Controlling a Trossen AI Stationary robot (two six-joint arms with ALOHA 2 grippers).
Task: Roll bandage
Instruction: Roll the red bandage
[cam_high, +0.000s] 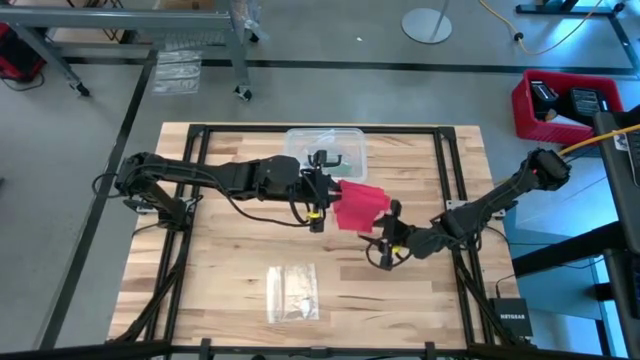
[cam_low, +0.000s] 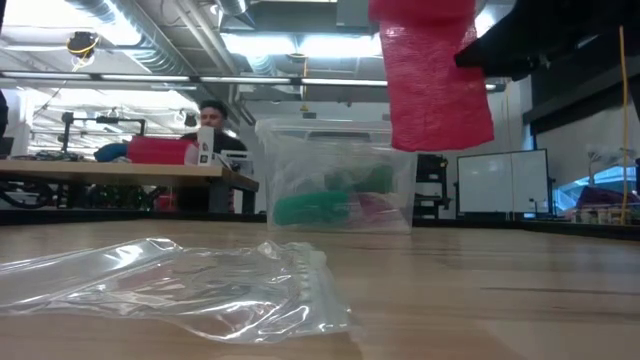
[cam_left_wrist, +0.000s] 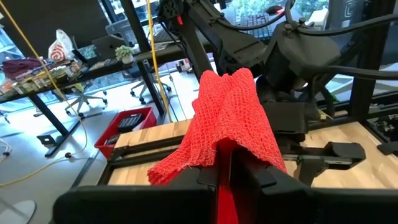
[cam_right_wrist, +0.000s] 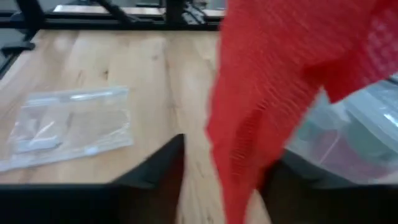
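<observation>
Nearest the low camera: clear plastic bag (cam_low: 190, 285) lying crumpled and flat on the wooden table (cam_low: 520, 300), toward the front edge.

Left gripper (cam_high: 318, 203) is near table centre, fingers clamped together on the bandage (cam_high: 356, 205). Its wrist view shows the red mesh fabric pinched between the two dark fingers (cam_left_wrist: 258, 180) and bunching up past them, folded and loose, not rolled.

Bandage is held up off the table. In the low view it hangs from the top of frame as a broad red strip (cam_low: 432, 80), lower edge well above the tabletop.

Right gripper (cam_high: 388, 243) sits just beside the bandage's lower corner, on the side toward the table's front-right. Its wrist view has the fabric (cam_right_wrist: 273, 106) draped down between its fingers (cam_right_wrist: 158, 165), which stand part-way apart. Can't tell whether they actually touch or pinch the cloth.

Behind the left gripper, toward the table's far edge: clear plastic box (cam_high: 325, 148), with green and dark items inside. Low view shows it standing upright on the table (cam_low: 335, 180), behind the hanging fabric.

Beyond the table: a person (cam_low: 212, 115) at a bench in the room, and a red crate (cam_high: 560, 105) on the floor off the table's right side.
</observation>
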